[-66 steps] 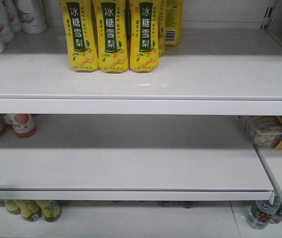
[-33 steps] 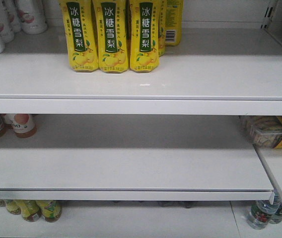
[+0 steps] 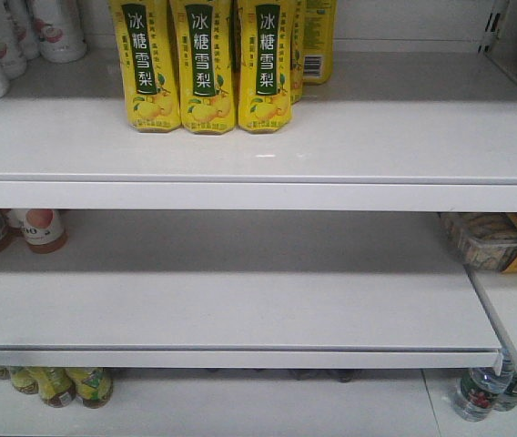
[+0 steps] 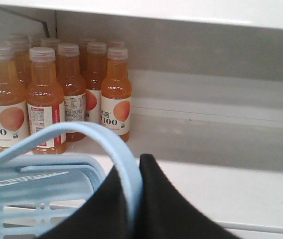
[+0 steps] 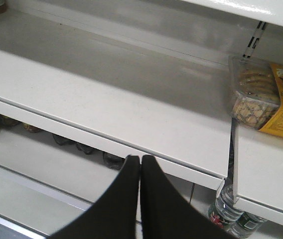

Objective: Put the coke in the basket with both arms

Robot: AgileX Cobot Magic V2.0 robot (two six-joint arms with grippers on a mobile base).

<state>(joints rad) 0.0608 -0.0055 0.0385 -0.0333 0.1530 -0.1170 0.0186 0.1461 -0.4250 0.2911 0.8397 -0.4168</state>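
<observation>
Black and pointy, the left gripper (image 4: 134, 199) sits at the bottom of the left wrist view, and its two fingers are pinched tight together behind the light blue handle (image 4: 71, 134) of the basket (image 4: 32, 199). The handle curves up in front of the fingers and bends over to the left. The basket hangs just under it, with slots in its blue plastic. Behind it stand orange juice bottles (image 4: 115, 92) with pale caps, packed close together on a white shelf (image 4: 221, 139). Their white labels show a round peach picture and the number "100". The right gripper (image 5: 140, 199) is black too. Its two fingers are pressed flat together with nothing between them, and it points at the front edge of a long white shelf board (image 5: 106, 99). To the right lies a clear cookie box (image 5: 253, 92) with a yellow label; the words on it are too small to read. In the front view, tall yellow bottles (image 3: 204, 64) stand in a row on the top shelf (image 3: 331, 127). Their dark green labels carry white Chinese writing, 冰糖雪梨, above pictures of pears. The coke does not show in any view.
</observation>
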